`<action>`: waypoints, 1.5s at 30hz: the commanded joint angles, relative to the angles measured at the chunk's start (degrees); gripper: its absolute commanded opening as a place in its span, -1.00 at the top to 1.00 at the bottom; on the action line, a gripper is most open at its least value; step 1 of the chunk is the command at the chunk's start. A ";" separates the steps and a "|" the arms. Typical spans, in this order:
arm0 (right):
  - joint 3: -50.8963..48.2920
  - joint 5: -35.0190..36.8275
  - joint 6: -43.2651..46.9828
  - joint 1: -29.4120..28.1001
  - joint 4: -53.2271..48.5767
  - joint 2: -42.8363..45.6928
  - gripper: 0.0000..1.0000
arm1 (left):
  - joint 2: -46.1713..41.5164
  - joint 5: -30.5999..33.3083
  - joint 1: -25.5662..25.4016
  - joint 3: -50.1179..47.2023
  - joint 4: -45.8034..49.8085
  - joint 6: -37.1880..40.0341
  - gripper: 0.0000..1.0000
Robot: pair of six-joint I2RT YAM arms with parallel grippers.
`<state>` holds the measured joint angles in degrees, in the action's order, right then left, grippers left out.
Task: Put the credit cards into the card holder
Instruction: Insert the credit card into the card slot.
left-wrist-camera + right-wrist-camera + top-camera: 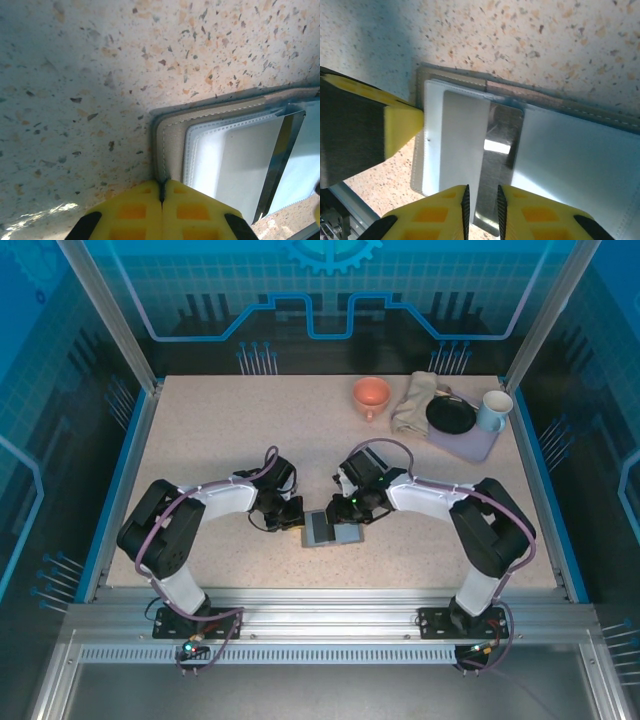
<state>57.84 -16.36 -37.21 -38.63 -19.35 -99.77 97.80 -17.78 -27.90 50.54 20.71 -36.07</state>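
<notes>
With the left end effector [162, 200] shut against the card holder [172, 135] edge, the right end effector [482, 205], barely parted, should slide the dark card [500, 150] just ahead squarely into its pocket.

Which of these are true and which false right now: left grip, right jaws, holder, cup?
1. The left gripper is shut, its tips at the card holder's edge. True.
2. The right gripper stands wide open. False: there is only a narrow gap, above a dark card.
3. The card holder lies open on the table. True.
4. The orange cup touches the card holder. False: it stands far off, near the cloth.
</notes>
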 commanded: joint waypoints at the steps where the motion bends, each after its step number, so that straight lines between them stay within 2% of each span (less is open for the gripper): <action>1: 1.17 -0.65 0.47 -1.22 -1.76 -2.36 0.54 | 3.53 -1.12 -1.01 -0.17 -1.10 -0.14 1.00; 7: 1.96 -1.63 -0.06 -1.96 -0.88 -5.42 0.58 | 3.69 -1.47 -0.95 -0.14 -1.37 -0.16 1.00; 11: 2.00 -4.42 -0.79 -2.33 1.58 -5.82 0.70 | 3.85 -1.56 -0.95 -0.17 -1.37 -0.26 1.00; 20: 3.08 -7.11 -2.21 -3.02 4.00 -7.29 0.70 | 4.19 -1.64 -1.10 0.21 -1.36 -0.15 1.00; 23: 3.28 -5.08 -1.37 -3.03 1.91 -5.52 0.68 | 4.12 -1.40 -1.04 0.09 -1.13 -0.14 1.00; 29: 3.72 4.04 2.41 -2.77 -6.76 -1.57 0.61 | 4.15 -0.42 -1.06 -0.03 -0.46 0.14 1.00; 35: 2.75 7.73 3.28 -2.46 -10.35 -4.09 0.65 | 4.58 0.16 -1.08 -0.14 -0.20 0.55 1.00; 45: 1.36 13.73 4.61 -1.18 -15.18 -1.32 0.63 | 5.04 0.69 -1.10 -0.39 -0.02 1.01 1.00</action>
<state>60.47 -7.57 -34.15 -40.49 -28.08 -102.61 98.54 -17.80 -27.90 51.31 21.56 -35.92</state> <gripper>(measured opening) 0.183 0.045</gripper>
